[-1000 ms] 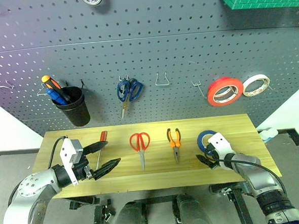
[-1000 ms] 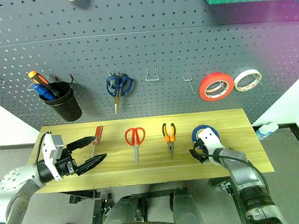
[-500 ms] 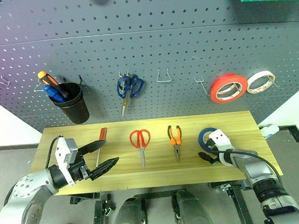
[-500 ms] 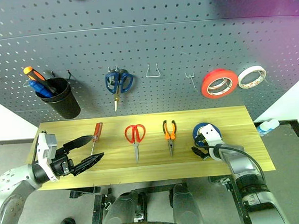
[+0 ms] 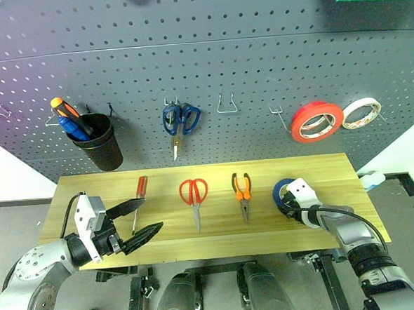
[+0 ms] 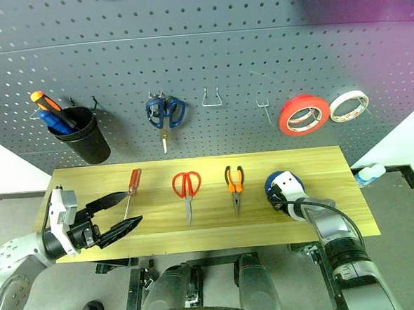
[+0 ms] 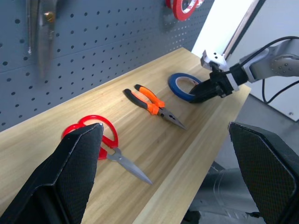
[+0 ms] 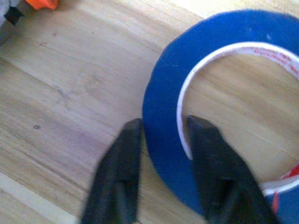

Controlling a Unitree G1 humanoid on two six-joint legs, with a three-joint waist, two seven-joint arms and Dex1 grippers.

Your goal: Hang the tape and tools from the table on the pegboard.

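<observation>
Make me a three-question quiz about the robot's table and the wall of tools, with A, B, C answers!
1. Where is the blue tape?
A. on the table
B. on a hook
C. in the black cup

2. How many tape rolls hang on the pegboard?
A. none
B. two
C. four

3. What is the right gripper doing?
A. pointing at the pliers
B. holding scissors
C. shut on the blue tape

Answers: 1 A, it lies flat on the wood. 2 B, a red roll and a white roll. 3 C, its jaws pinch the roll's wall, one inside the ring, one outside.
</observation>
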